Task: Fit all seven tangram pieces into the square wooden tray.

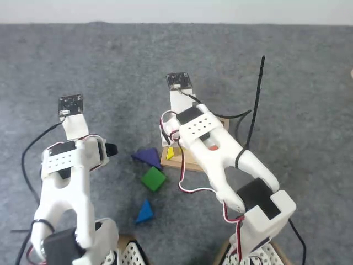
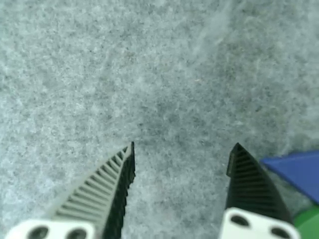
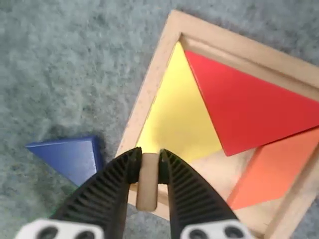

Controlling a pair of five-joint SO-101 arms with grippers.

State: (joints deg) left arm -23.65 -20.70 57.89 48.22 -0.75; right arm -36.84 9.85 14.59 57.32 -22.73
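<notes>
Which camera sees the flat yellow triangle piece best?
The right wrist view: the flat yellow triangle piece lies nearly whole in the square wooden tray, beside the red triangle piece. The high view catches just a sliver of it under the right arm. The left wrist view faces grey carpet instead.

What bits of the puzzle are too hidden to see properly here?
High view: the right arm covers most of the wooden tray and its pieces.
Right wrist view: the orange piece runs off the edge; shape unclear.
Left wrist view: the green piece is cut off at the corner beside the left gripper.
</notes>
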